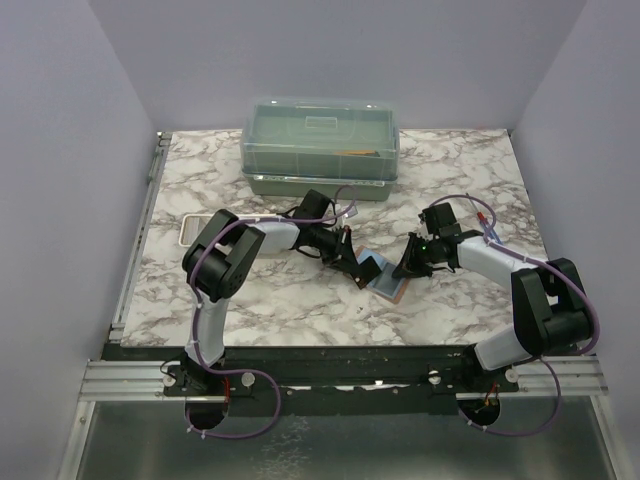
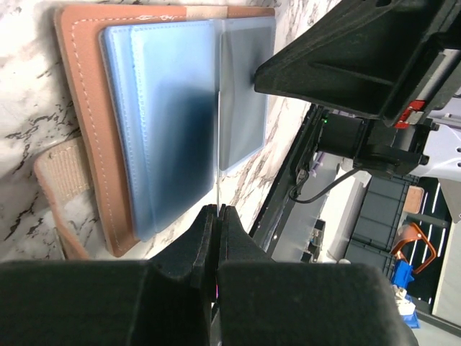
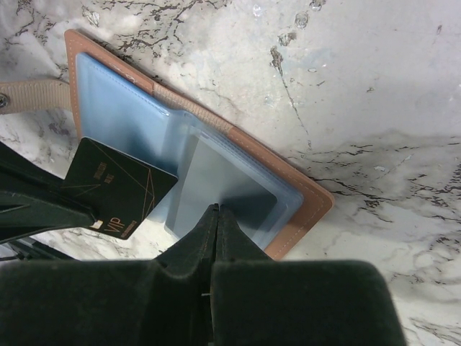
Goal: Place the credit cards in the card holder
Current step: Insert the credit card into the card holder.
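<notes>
The brown card holder (image 1: 388, 285) lies open on the marble table, its bluish pockets facing up (image 3: 317, 205) and its snap tab (image 3: 32, 92) sticking out to the side. My left gripper (image 2: 217, 209) is shut on a black credit card (image 3: 115, 186) with gold "VIP" lettering. The card hangs over the near edge of the card holder's left half. In the left wrist view this card (image 2: 217, 144) shows only as a thin edge-on line. My right gripper (image 3: 218, 209) is shut with nothing between its fingers, its tips resting on a bluish pocket page.
A big translucent green lidded box (image 1: 320, 145) stands at the back centre of the table. A long white tray (image 1: 195, 232) lies at the left, partly under my left arm. Pale walls close in both sides and the back.
</notes>
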{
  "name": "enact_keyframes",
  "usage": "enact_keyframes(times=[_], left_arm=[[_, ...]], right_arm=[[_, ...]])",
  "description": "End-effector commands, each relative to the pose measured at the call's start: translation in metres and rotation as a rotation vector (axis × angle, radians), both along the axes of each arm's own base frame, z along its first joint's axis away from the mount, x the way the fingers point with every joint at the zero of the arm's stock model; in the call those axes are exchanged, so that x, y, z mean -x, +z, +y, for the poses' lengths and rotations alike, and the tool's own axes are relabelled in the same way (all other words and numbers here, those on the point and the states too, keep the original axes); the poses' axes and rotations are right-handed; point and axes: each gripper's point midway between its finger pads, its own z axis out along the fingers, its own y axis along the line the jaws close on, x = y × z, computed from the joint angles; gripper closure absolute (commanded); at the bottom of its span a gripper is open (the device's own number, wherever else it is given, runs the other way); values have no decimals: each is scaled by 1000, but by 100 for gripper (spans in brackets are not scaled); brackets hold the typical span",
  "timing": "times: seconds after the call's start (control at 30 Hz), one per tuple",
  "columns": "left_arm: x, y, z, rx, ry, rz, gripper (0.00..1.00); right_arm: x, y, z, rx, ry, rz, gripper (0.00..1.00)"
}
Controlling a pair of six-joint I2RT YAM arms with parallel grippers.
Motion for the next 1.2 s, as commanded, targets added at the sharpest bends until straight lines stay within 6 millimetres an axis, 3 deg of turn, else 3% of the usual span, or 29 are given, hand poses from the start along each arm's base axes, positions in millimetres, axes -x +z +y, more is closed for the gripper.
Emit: enact_keyframes(times=[0.0,0.3,1.17], left_arm=[[-1,-9,-1,-7,-16,0,100],[0,-13,-4,23,-49,-12,100],[-19,-30,-29,41,50,-13,100]], right_arm=[[14,-15,-12,66,5,51,100],[15,-14,-11,61,14,49,100],[16,-17,-10,54,11,61,100]])
